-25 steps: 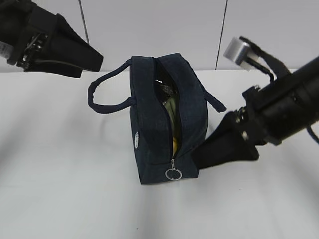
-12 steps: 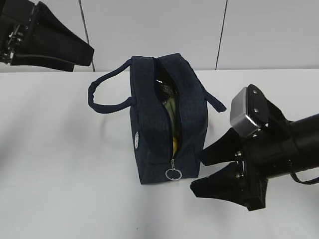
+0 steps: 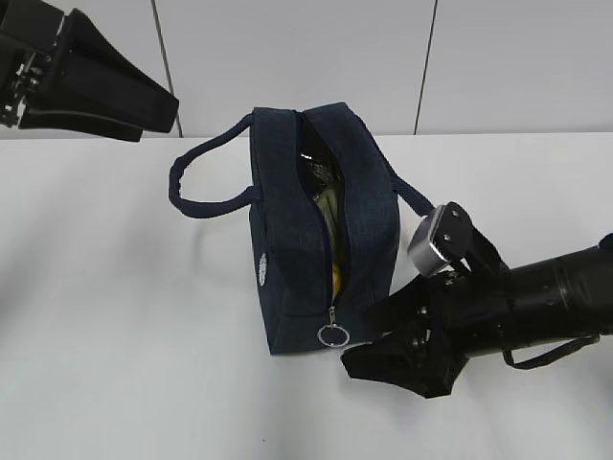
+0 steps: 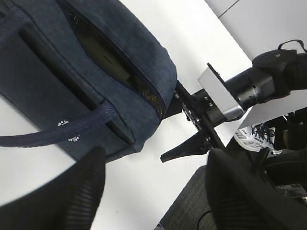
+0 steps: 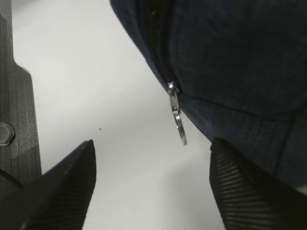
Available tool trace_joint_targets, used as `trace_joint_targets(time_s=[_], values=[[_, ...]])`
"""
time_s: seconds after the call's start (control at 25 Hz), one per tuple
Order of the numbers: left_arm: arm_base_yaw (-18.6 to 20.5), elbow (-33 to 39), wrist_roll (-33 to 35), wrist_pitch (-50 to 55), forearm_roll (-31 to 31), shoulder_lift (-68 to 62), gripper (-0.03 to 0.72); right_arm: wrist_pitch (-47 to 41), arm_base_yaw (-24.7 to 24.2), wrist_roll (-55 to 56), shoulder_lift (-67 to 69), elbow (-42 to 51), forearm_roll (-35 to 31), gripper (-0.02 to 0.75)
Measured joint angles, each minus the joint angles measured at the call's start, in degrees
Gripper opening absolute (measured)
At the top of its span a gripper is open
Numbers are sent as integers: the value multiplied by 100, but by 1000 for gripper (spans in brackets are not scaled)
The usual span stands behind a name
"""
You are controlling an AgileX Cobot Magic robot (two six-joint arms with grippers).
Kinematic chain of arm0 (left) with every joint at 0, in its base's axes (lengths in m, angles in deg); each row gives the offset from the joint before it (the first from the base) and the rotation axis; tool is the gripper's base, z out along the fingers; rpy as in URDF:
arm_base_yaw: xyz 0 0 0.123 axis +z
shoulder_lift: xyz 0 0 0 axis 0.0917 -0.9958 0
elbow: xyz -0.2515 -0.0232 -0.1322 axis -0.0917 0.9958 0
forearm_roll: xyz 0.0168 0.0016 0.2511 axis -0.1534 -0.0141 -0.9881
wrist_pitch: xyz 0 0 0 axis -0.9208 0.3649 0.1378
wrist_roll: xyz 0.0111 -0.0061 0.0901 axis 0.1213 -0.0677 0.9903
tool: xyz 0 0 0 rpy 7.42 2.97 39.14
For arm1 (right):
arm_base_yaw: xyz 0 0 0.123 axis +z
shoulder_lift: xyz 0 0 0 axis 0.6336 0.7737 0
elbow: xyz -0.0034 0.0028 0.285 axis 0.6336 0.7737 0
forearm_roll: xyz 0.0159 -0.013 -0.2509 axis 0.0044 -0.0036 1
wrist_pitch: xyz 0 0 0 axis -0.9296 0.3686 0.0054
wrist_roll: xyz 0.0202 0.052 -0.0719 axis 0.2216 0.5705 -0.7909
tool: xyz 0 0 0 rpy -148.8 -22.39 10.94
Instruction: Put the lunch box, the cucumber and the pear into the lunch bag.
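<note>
The navy lunch bag [image 3: 287, 225] stands mid-table, its zipper open along the top. Through the slit I see a yellow bit of the pear [image 3: 337, 278] and a pale green surface [image 3: 327, 206], likely the lunch box lid; the cucumber is not discernible. The metal ring pull [image 3: 332, 335] hangs at the near end. My right gripper [image 3: 370, 341] is open and empty, just right of the ring; in the right wrist view the ring [image 5: 180, 128] hangs between and ahead of the open gripper [image 5: 153, 187]. My left gripper [image 3: 153, 105] is open, high at the far left, away from the bag [image 4: 96, 67].
One loop handle [image 3: 196, 177] lies out to the bag's left, the other [image 3: 414, 199] to the right. The table's near edge and a dark mat [image 5: 19, 120] show left of the right gripper. A wall stands behind the table.
My right gripper has swung from the bag's right side down and round to its near end, close to the ring pull. The left arm drew back up and left, then stayed.
</note>
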Motion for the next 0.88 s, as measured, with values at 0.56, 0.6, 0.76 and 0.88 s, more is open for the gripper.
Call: trace_joint_targets(time_s=[0.56,0.6,0.76,0.88], values=[[0,0,0,0,-192,4,452,-171,344,-300,703,-242,-267,500],[0,0,0,0,-204,11,452,-171,382,-313,745,-272,-282,498],[0,0,0,0,-216,11,452,-171,417,-313,783,-323,-678,467],[0,0,0,0,-216,11,451,-159,417,-313,783,-353,-760,408]])
